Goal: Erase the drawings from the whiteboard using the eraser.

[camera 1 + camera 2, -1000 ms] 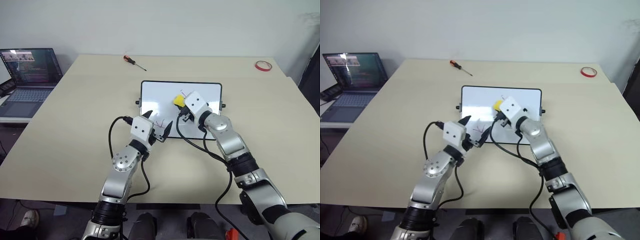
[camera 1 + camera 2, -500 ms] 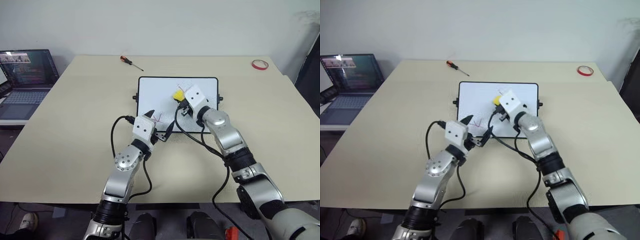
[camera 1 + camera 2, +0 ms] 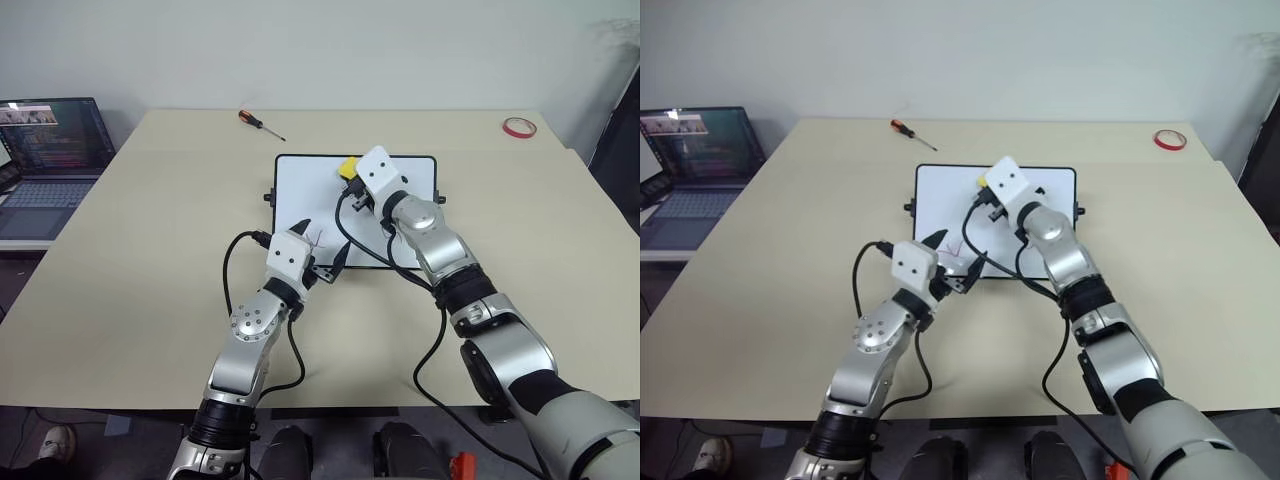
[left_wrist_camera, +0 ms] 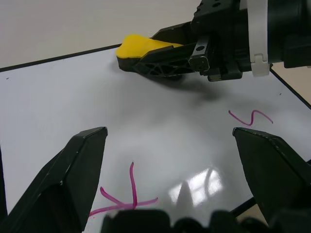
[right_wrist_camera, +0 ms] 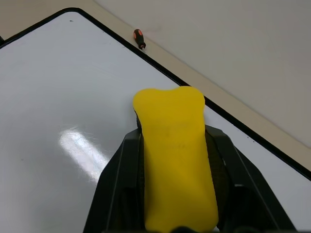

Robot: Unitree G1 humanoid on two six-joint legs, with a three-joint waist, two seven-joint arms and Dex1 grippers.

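Note:
The whiteboard [image 3: 305, 195] lies flat in the middle of the table. My right gripper [image 3: 350, 173] is shut on the yellow eraser [image 3: 349, 166] and holds it over the board's far part, near the top frame. The right wrist view has the eraser [image 5: 175, 155] clamped between both black fingers [image 5: 121, 194]. My left gripper [image 3: 320, 248] hangs open over the board's near edge, nothing in it. Between its fingers [image 4: 73, 179] lies a red crossed drawing [image 4: 129, 194], and a red squiggle [image 4: 250, 117] lies farther off. Whether the eraser [image 4: 138, 47] touches the surface is unclear.
An orange-handled screwdriver [image 3: 260, 124] lies beyond the board at the table's far side. A red tape ring [image 3: 517, 127] sits at the far right corner. An open laptop [image 3: 50, 150] stands off the table's left. Bare tabletop [image 3: 150, 250] surrounds the board.
My right gripper has carried the eraser from the board's middle toward its far edge and a little left. The left gripper has stayed in place, still open.

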